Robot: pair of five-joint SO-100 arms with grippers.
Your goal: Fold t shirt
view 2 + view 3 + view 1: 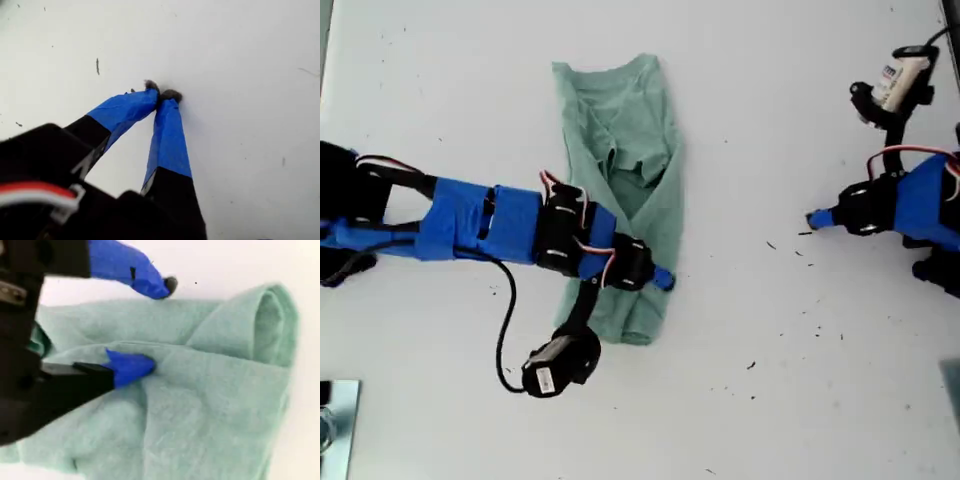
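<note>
Second wrist view shows my second gripper [152, 325] with fingers spread astride the t shirt [210, 405] edge on the bench, while my first gripper [162, 95], fingers pressed together, rests well apart.

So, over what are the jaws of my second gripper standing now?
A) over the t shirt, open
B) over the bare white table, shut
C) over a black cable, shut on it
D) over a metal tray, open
A: in the second wrist view my second gripper has its jaws spread apart, one blue fingertip resting on the mint-green t shirt.
</note>
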